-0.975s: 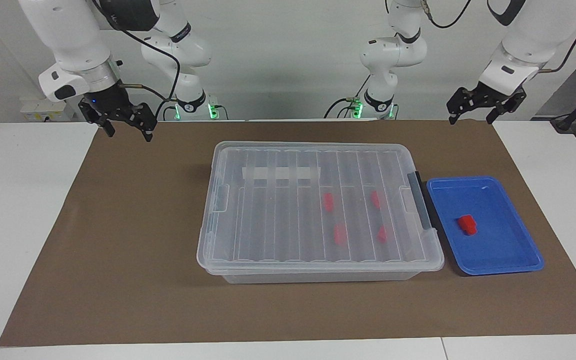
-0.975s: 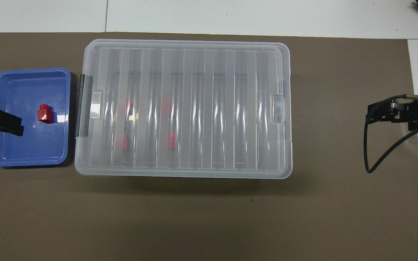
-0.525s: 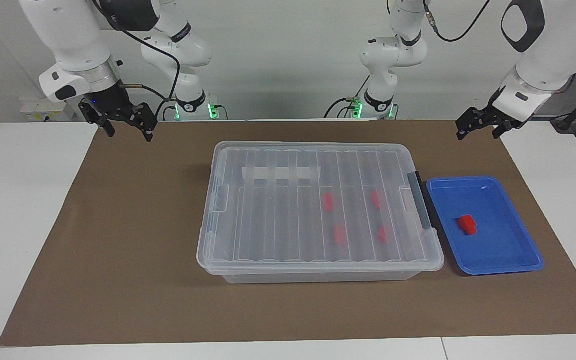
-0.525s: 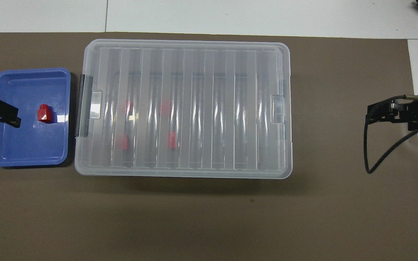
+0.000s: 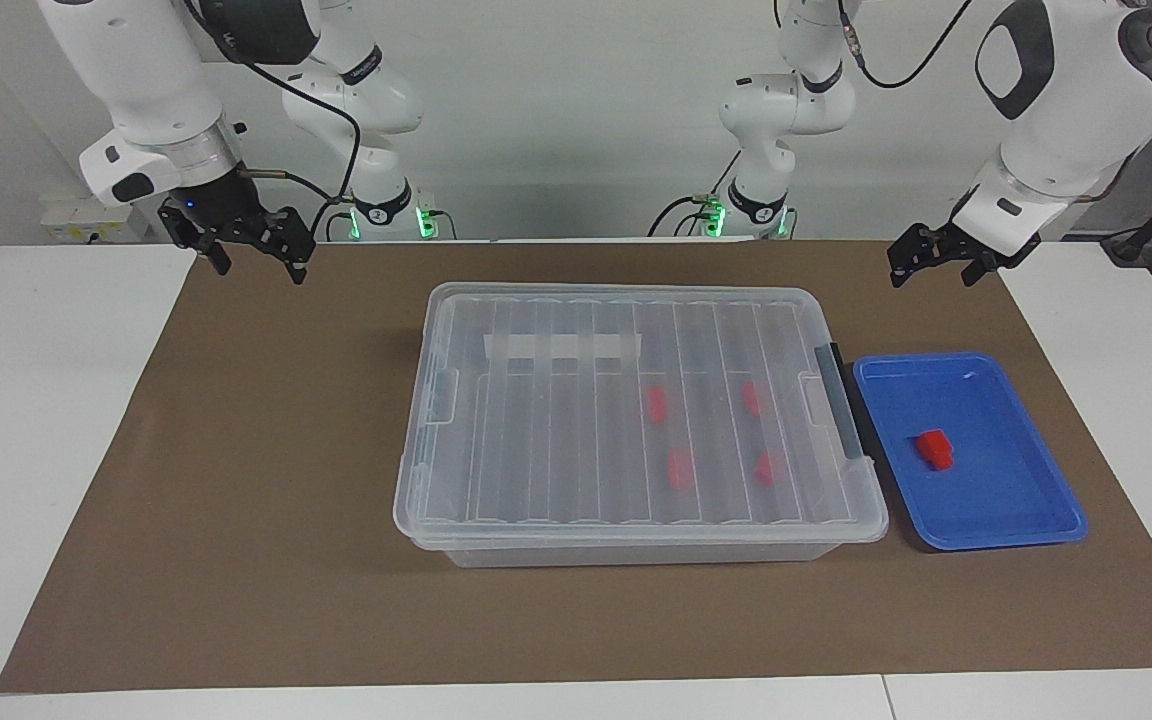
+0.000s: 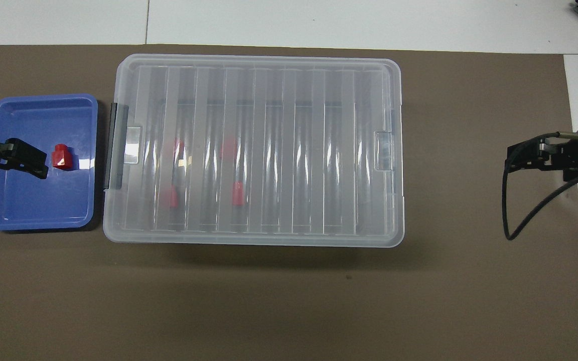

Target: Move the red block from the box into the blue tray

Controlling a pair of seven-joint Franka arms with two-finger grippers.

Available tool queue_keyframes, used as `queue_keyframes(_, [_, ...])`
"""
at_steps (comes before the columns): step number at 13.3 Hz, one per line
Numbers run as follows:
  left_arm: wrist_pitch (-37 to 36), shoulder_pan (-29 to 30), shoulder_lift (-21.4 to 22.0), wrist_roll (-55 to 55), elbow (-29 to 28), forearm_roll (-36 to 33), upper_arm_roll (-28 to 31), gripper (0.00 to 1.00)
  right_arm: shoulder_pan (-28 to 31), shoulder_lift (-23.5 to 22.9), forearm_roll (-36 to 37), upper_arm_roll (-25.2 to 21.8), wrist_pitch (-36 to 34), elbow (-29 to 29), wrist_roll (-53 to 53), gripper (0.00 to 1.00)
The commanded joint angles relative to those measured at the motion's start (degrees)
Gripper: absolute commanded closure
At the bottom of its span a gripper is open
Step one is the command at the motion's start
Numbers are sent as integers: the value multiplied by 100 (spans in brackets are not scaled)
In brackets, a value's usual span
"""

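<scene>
facing view, centre of frame: brown mat (image 5: 236, 480) covering most of the white table (image 5: 46, 420). mid-frame on the mat, the box (image 5: 636, 420), lid shut, white tape strip (image 5: 564, 347) toward its upper edge, dark latch (image 5: 841, 410) on the end that touches the blue tray (image 5: 1016, 500). inside the box, under the ribbed lid, four red blocks (image 5: 656, 402) in a loose square, right of the box's centre. blue tray at lower right of frame, flat on the mat just beside the box. resting in the tray, near its middle, the red block (image 5: 934, 448), free of any grip.

upper right of frame: left gripper (image 5: 936, 263) raised in the air, over the mat's upper edge, well apart from the tray; fingers spread, pinching nothing. upper left of frame: right gripper (image 5: 256, 255) raised over the mat's upper left corner, fingers spread too, holding nothing, arm waiting.

overhead view, left edge: left gripper (image 6: 15, 159) overlapping the blue tray (image 6: 38, 220), tip just beside the red block (image 6: 61, 157), not touching by the facing view. right edge: right gripper (image 6: 532, 158) over the mat's edge, well apart from the box (image 6: 259, 235).
</scene>
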State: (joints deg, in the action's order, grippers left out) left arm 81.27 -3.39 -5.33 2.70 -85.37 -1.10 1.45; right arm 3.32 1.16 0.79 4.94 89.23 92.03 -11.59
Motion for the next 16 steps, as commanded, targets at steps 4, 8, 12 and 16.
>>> queue_keyframes(4, [21,-74,208,-15,-120,13,101,0,63,182,35,25,50,263,70,0])
queue_keyframes(8, [47,-30,296,-32,-138,13,92,0,72,217,35,25,50,315,78,0])
queue_keyframes(12, [118,-21,322,-6,-155,13,83,0,72,226,26,16,50,360,87,0])
queue_keyframes(16, [135,14,357,-6,-155,13,101,0,72,226,26,16,50,360,87,0])
